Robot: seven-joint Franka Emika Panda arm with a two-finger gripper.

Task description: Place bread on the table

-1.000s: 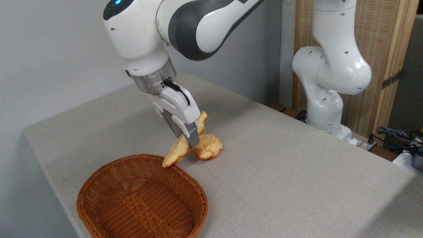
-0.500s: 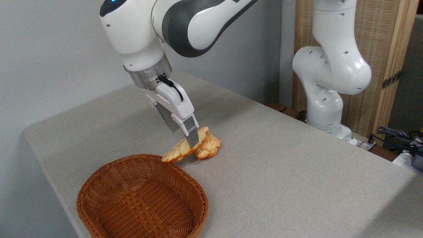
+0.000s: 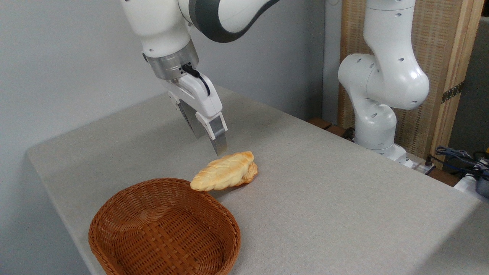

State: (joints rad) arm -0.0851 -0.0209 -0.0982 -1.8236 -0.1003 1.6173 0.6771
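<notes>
Bread point(image 3: 224, 175) lies on the desk point(image 3: 324, 183) by the basket point(image 3: 164, 229); the claw point(image 3: 214, 147) hangs above, holding nothing, maybe open.

I am looking past the work area at a plain pale grey-blue wall point(image 3: 65, 65) filling the left and centre, evenly lit, with no hard shadows lying on it. To the right a woven reed panel point(image 3: 431, 49) in a light wooden frame point(image 3: 464, 57) is standing upright, a small metal hinge point(image 3: 452, 93) showing on its edge. A darker grey surface is sitting behind it at the far right. Low down, I am seeing a tangle of dark cables point(image 3: 458, 156) trailing beside a strip of brown wooden floor point(image 3: 324, 124).
</notes>
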